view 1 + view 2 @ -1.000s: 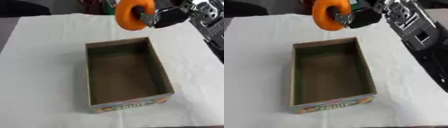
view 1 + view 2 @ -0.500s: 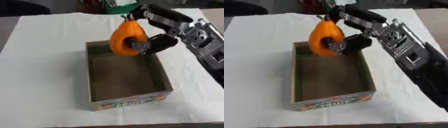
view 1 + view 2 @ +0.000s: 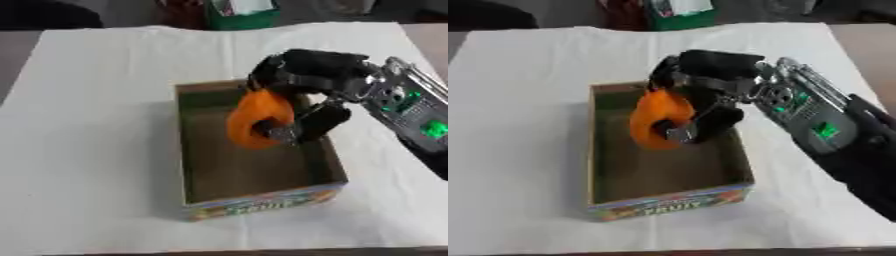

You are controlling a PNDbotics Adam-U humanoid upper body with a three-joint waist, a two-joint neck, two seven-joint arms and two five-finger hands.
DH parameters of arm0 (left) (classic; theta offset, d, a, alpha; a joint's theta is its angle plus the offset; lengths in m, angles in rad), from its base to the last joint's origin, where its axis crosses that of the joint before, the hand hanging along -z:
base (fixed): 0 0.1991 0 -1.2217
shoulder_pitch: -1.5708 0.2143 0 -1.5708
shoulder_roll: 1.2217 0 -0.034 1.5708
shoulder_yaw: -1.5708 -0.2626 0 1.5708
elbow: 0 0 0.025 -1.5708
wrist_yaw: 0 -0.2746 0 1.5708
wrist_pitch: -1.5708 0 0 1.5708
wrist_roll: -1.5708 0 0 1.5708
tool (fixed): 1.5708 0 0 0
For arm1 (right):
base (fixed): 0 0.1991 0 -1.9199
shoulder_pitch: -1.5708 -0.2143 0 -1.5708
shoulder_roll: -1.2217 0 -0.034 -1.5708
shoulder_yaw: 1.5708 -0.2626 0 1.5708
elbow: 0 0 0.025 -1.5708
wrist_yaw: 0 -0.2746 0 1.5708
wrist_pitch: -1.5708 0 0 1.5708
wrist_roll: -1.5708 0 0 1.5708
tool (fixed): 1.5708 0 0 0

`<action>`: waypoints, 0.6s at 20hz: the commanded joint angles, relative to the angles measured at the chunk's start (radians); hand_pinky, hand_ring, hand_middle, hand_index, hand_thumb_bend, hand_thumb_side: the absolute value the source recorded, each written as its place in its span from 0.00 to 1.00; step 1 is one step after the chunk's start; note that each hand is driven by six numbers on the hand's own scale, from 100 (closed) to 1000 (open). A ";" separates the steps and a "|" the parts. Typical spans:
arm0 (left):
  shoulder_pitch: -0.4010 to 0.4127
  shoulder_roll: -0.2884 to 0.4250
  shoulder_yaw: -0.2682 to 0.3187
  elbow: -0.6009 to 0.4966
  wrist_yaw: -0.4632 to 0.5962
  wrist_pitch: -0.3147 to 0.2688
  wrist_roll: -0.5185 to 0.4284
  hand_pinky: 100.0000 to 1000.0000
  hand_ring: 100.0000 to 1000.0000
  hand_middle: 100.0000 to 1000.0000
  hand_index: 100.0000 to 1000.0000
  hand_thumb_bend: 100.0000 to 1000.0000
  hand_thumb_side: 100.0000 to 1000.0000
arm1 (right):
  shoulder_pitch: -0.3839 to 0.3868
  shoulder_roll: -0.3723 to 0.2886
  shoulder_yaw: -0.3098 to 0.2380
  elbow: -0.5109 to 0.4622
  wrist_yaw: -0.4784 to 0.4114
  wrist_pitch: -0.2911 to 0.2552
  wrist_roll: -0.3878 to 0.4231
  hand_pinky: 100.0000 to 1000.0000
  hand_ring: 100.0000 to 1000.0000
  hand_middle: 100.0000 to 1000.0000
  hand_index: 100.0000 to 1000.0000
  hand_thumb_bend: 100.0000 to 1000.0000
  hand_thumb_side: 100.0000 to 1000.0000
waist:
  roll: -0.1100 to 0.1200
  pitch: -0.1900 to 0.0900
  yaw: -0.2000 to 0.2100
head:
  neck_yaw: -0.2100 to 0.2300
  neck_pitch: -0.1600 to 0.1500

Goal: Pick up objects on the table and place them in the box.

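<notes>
A white-covered table (image 3: 87, 100) carries an open cardboard box (image 3: 262, 200).

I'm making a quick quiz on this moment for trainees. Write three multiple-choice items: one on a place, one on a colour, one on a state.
1. Where is the fruit-shaped object?
A. over the open box
B. on the cloth left of the box
C. by the green container

2. What colour is it?
A. blue
B. orange
C. white

3. How is the right robot hand?
A. open, resting flat
B. curled, holding nothing
C. curled round the object

Key: 1 A, it hangs above the box's inside; 2 B, plainly orange; 3 C, its fingers wrap it.
</notes>
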 commanded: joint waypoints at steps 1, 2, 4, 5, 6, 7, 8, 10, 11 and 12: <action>-0.004 0.024 -0.004 -0.017 -0.004 0.004 -0.004 0.35 0.50 0.56 0.69 0.00 0.76 | -0.030 -0.030 0.023 0.023 0.051 -0.037 0.034 0.66 0.73 0.50 0.65 0.00 0.31 | -0.001 -0.017 0.003 | 0.001 -0.004; -0.005 0.025 -0.004 -0.017 -0.003 0.004 -0.005 0.35 0.50 0.56 0.69 0.00 0.76 | -0.036 -0.026 0.034 0.038 0.066 -0.046 0.047 0.66 0.73 0.51 0.65 0.00 0.28 | -0.002 -0.016 0.005 | 0.000 -0.004; -0.004 0.026 -0.005 -0.017 -0.003 0.005 -0.006 0.35 0.50 0.56 0.69 0.00 0.76 | -0.051 -0.018 0.058 0.075 0.094 -0.065 0.073 0.67 0.75 0.52 0.66 0.00 0.32 | -0.006 -0.016 0.008 | -0.001 -0.004; -0.004 0.027 -0.005 -0.017 -0.003 0.005 -0.007 0.35 0.50 0.56 0.69 0.00 0.76 | -0.061 -0.013 0.069 0.095 0.108 -0.075 0.087 0.67 0.75 0.53 0.66 0.00 0.32 | -0.008 -0.017 0.009 | -0.002 -0.005; -0.003 0.028 -0.006 -0.017 -0.002 0.006 -0.007 0.35 0.50 0.56 0.69 0.00 0.76 | -0.072 -0.006 0.078 0.114 0.123 -0.085 0.099 0.67 0.75 0.53 0.66 0.00 0.32 | -0.010 -0.017 0.010 | -0.004 -0.007; -0.004 0.029 -0.006 -0.017 -0.002 0.006 -0.008 0.35 0.50 0.56 0.69 0.00 0.76 | -0.082 0.002 0.084 0.129 0.138 -0.096 0.106 0.67 0.75 0.53 0.66 0.00 0.32 | -0.013 -0.016 0.012 | -0.005 -0.008; -0.004 0.029 -0.007 -0.017 -0.002 0.007 -0.009 0.35 0.50 0.56 0.68 0.00 0.76 | -0.091 0.010 0.089 0.143 0.153 -0.106 0.106 0.68 0.76 0.54 0.67 0.00 0.32 | -0.015 -0.016 0.014 | -0.008 -0.010; -0.006 0.030 -0.008 -0.017 -0.001 0.007 -0.011 0.35 0.50 0.56 0.68 0.00 0.76 | -0.106 0.024 0.095 0.168 0.184 -0.125 0.096 0.68 0.77 0.55 0.67 0.00 0.32 | -0.021 -0.014 0.019 | -0.012 -0.014; -0.006 0.030 -0.008 -0.017 -0.001 0.007 -0.012 0.35 0.50 0.56 0.68 0.00 0.76 | -0.110 0.030 0.098 0.182 0.200 -0.134 0.089 0.68 0.77 0.55 0.68 0.00 0.33 | -0.023 -0.013 0.021 | -0.014 -0.016; -0.007 0.030 -0.008 -0.017 0.000 0.007 -0.012 0.35 0.50 0.56 0.68 0.00 0.76 | -0.112 0.036 0.099 0.196 0.216 -0.142 0.082 0.69 0.77 0.57 0.71 0.00 0.34 | -0.024 -0.012 0.023 | -0.015 -0.017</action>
